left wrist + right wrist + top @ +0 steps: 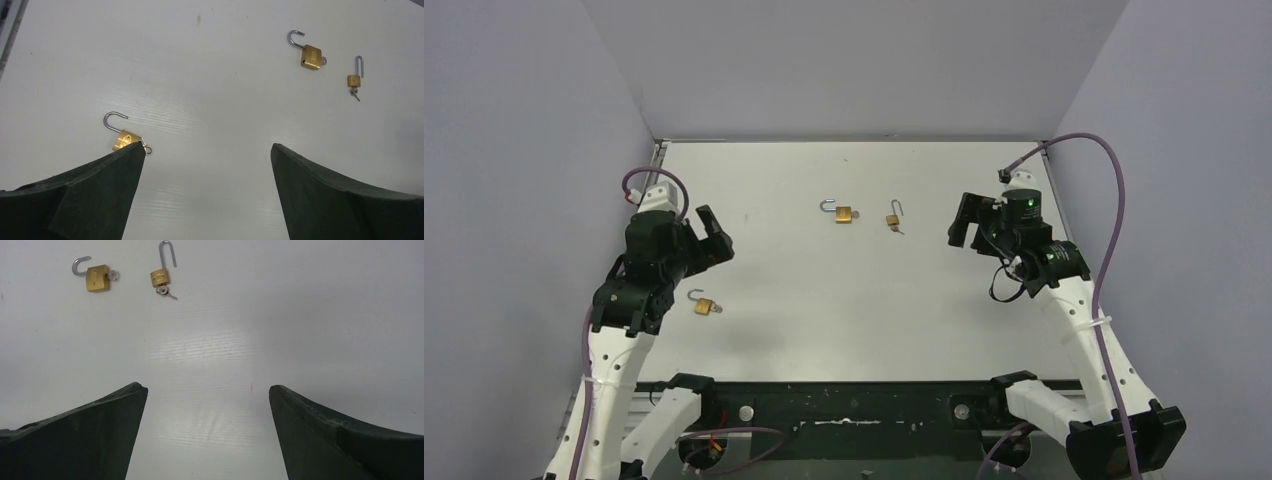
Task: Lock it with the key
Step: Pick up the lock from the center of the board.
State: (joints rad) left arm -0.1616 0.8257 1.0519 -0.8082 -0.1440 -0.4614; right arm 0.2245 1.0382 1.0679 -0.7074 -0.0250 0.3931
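- Hanging above the table (854,320) with its jaws spread wide, the left gripper (207,147) holds nothing.
- Down by the tip of one of its fingers lies the near padlock (124,138). Its loop is popped open and a key (146,148) pokes out of its side. I think this lock is the easiest one for this hand to reach.
- The right gripper (207,387) is spread wide too, with nothing in it.
- Far ahead of it and off to its left lie the big padlock (96,278) and the small padlock (159,277). They are near each other but not touching.
- Each of these two has an open loop and a key of its own stuck in, so each looks ready to be pushed shut and turned.
- The locks lie flat, so one hand may need to hold a lock while the other works the key.
- No box, bowl or tray shows anywhere. Every lock lies straight on the table.
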